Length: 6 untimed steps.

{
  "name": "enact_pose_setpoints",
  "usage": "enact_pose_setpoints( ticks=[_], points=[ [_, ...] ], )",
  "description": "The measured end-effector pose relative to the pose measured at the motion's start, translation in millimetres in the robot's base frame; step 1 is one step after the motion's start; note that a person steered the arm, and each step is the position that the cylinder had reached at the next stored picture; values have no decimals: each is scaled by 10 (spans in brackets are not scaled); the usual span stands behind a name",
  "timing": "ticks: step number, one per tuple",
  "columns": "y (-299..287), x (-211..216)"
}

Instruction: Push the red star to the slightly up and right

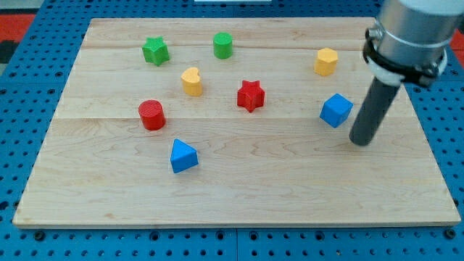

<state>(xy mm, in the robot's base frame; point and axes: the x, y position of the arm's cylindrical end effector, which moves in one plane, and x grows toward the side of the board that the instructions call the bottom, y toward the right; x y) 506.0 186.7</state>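
My tip (360, 139) is resting on the wooden board (232, 196), well off to the view's right of the red star (251, 95). The rod is ending bluntly, with no claw or jaws on it, so it is neither clasping nor releasing anything; it is touching only the board. The tip is sitting just to the view's right of the blue cube (336, 109), a narrow gap showing between them.

The red star is lying near the middle of the board, apart from every other block. Taking the star as the landmark: the yellow heart (191, 81) is sitting to its left and slightly up; the green cylinder (223, 45) is standing above it and a little left; the green star (155, 51) is lying farther up and left. The red cylinder (152, 114) is standing to the star's left and slightly down, and the blue triangular block (183, 156) is lying down and to the left. The yellow hexagonal block (326, 61) is sitting up and to the right of the star.

No writing or labels are readable on anything.
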Motion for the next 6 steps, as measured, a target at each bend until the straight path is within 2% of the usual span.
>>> enact_pose_setpoints(
  ticks=[1, 2, 3, 4, 6],
  points=[
    [-352, 305],
    [-1028, 342],
    [-1657, 39],
    [-1889, -529],
    [-1752, -1374]
  ],
)
